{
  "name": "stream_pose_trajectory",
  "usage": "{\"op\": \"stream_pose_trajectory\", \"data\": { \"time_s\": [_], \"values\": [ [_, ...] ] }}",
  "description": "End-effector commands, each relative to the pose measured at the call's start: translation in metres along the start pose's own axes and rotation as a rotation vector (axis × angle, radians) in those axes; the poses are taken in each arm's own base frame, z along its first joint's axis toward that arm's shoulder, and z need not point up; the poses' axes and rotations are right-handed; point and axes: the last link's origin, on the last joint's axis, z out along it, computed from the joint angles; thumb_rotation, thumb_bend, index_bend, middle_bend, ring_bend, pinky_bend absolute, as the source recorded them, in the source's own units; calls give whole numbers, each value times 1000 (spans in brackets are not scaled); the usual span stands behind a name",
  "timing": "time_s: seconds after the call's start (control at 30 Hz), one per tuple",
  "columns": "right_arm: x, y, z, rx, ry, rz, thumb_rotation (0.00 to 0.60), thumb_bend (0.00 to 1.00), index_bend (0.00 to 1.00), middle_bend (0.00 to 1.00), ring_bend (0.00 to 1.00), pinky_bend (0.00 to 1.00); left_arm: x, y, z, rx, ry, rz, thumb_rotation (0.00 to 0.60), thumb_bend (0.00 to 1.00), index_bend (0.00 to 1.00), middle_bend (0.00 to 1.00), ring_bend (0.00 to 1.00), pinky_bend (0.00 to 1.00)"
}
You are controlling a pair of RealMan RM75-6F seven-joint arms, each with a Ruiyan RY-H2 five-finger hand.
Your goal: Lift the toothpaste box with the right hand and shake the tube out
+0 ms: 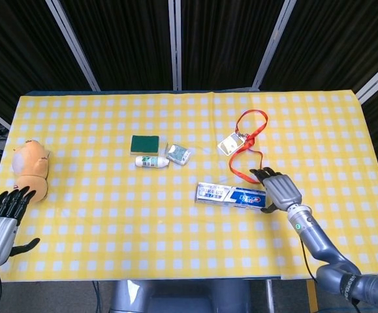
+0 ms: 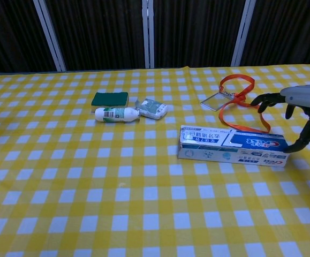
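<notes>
The blue and white toothpaste box lies flat on the yellow checked table, right of centre. My right hand hovers at the box's right end with its fingers spread and nothing in them. In the chest view its thumb reaches down beside that end; whether it touches the box I cannot tell. My left hand stays at the table's near left corner, fingers apart and holding nothing. The tube is not visible.
An orange lanyard with a card lies just behind the box's right end. A green sponge, a small white bottle and a packet sit left of centre. A plush toy lies at the left edge.
</notes>
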Motion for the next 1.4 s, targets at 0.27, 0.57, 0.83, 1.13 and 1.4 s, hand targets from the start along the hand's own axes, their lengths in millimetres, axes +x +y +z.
{"op": "stream_pose_trajectory", "data": {
  "time_s": [0.27,0.57,0.83,1.13,1.4],
  "values": [
    [-13,-36,18,36,-25,44,600,0,183,218,172,330,-5,0,2,5,-16,6,600,0,0,0,0,0],
    [-26,-46,25,24,-50,66,600,57,322,336,284,390,-6,0,2,3,-21,-2,600,0,0,0,0,0],
    [-27,-52,27,33,-8,50,600,327,468,508,466,590,-5,-2,3,9,-21,-14,600,0,0,0,0,0],
    [-2,-56,7,133,72,-2,600,416,471,509,467,591,-3,-3,3,10,-19,-27,600,0,0,0,0,0],
    [64,-58,-35,250,287,-216,600,435,471,509,470,595,4,-4,0,2,-8,-58,600,0,0,0,0,0]
  ]
}}
